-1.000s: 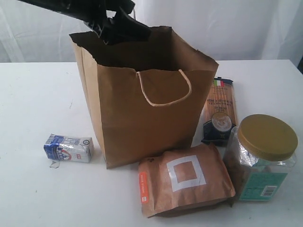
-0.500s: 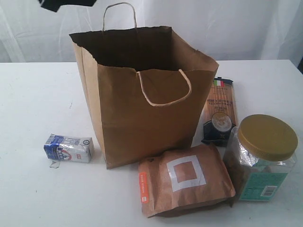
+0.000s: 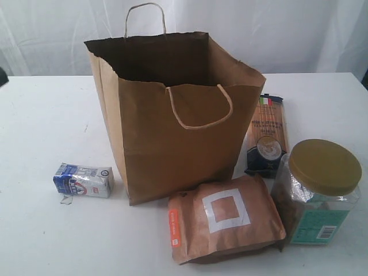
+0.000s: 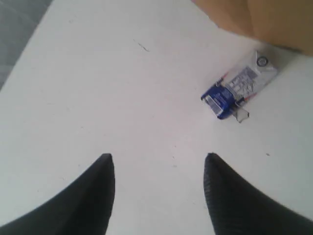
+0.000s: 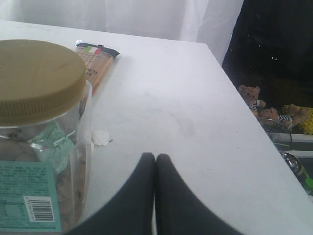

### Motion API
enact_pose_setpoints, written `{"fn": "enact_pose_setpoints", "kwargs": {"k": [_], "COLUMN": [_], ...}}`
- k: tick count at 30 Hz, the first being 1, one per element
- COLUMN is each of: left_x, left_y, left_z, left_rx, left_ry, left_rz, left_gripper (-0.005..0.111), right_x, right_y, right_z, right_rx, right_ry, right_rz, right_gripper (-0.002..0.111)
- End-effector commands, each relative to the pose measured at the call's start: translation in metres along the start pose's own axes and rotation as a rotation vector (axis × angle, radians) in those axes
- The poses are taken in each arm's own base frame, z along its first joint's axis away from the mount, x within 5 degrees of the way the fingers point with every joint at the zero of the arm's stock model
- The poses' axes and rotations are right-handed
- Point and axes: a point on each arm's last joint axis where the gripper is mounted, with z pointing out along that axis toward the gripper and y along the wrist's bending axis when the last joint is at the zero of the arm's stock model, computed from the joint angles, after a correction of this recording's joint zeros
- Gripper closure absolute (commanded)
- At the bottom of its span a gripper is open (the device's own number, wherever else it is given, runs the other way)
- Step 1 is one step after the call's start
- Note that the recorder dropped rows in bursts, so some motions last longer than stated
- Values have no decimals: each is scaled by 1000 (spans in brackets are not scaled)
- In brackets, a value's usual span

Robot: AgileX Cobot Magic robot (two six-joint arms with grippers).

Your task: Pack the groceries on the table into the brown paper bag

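While Poised, Gripping Nothing

Holds left gripper [image 4: 159,159], jaws apart, near small blue-white carton [image 4: 239,85] beside brown paper bag [image 3: 149,149]. Presses right gripper [image 5: 155,155] closed by gold-lidded clear jar [image 5: 39,78], teal label [image 5: 27,196] barcoded. Shows Italian flag [image 5: 93,49] on long pasta packet [image 5: 95,66].

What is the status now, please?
Left gripper open, empty. Right gripper shut, empty. Carton, pouch, jar, pasta packet outside bag. Bag mouth unobstructed.
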Motion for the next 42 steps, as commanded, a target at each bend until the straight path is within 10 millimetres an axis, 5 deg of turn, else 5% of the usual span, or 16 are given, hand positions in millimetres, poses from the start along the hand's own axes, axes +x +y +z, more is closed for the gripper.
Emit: {"fn": "enact_pose_setpoints", "kwargs": {"k": [1,8,22,27,30,35,42], "left_x": [20,44,41,39,39,39,37], "left_y": [-20,-43,-55,-57,-58,-58,-60], "left_z": [35,64,66,65,65,65,65], "left_rx": [62,128,229,260,269,269,292], "left_ry": [95,233,206,198,195,195,180], "left_rz": [-48,-214,-349,-368,-373,-373,-388], "left_gripper": [49,49,49,49,53,71,101], "right_x": [0,0,-1,-7,-24,-46,-68], "right_y": [0,0,0,-6,-3,-5,-10], "right_z": [0,0,0,-1,-4,-13,-32], "right_rx": [1,1,1,75,57,-44,-97], "right_ry": [-6,-6,-10,-74,-272,-543,-869], "right_rz": [3,3,3,-309,-151,387,482], "right_gripper": [108,108,108,108,108,108,108]}}
